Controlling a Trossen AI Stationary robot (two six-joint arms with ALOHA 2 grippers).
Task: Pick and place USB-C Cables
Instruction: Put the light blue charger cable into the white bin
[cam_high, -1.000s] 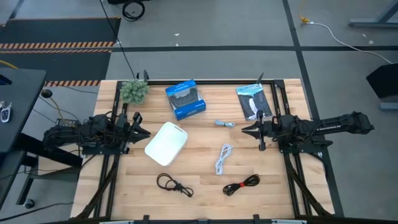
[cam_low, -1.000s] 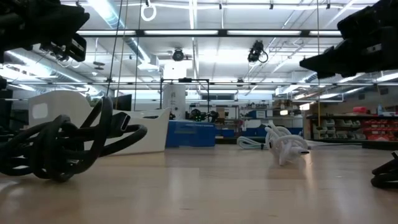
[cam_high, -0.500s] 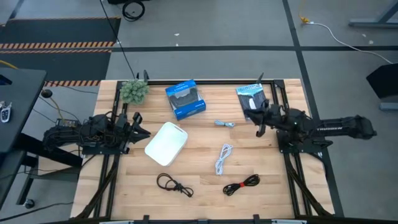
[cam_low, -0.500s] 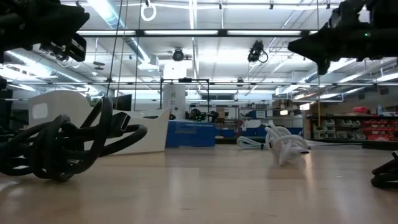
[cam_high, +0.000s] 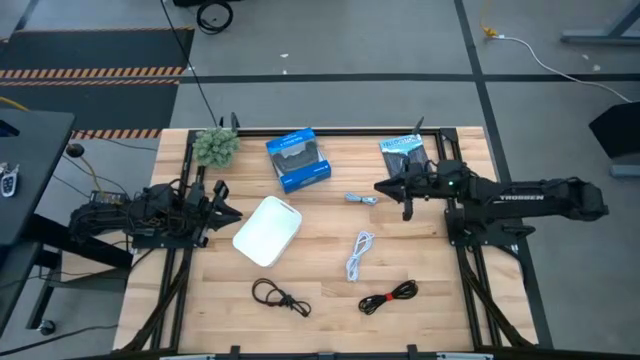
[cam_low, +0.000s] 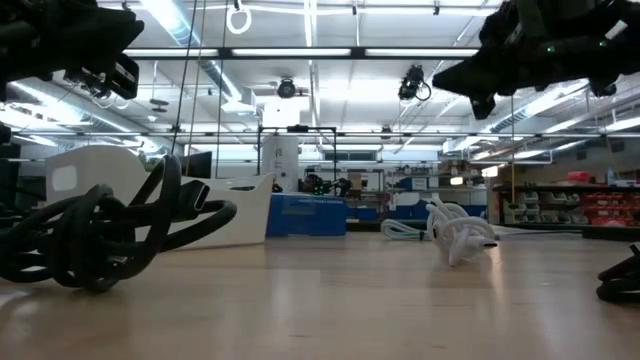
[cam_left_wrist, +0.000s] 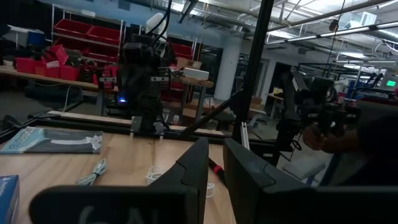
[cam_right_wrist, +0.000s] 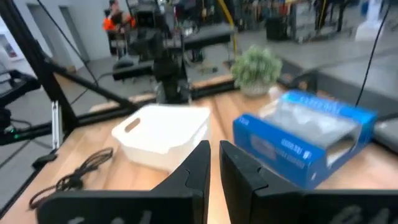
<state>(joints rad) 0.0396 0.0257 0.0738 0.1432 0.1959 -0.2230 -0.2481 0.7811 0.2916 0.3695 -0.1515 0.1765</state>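
Observation:
Four coiled cables lie flat on the wooden table: a small grey one (cam_high: 362, 199), a white one (cam_high: 358, 255), a black one (cam_high: 279, 296) and a black one with red (cam_high: 388, 296). My right gripper (cam_high: 381, 187) is slightly open and hangs above the table just right of the grey cable, touching nothing; in the low view it (cam_low: 478, 98) is high over the white cable (cam_low: 455, 235). My left gripper (cam_high: 236, 213) is slightly open and waits at the table's left side, beside the white bin (cam_high: 268, 230).
The white bin stands left of centre. A blue box (cam_high: 298, 158), a black flat packet (cam_high: 405, 160) and a small green plant (cam_high: 215, 146) stand along the far edge. Bare wood lies between the cables and toward the near edge.
My right gripper has moved toward the table's left and a little toward the far edge, ending close to the small grey cable. The arm has stretched out and turned as it went. The cables lie where they were.

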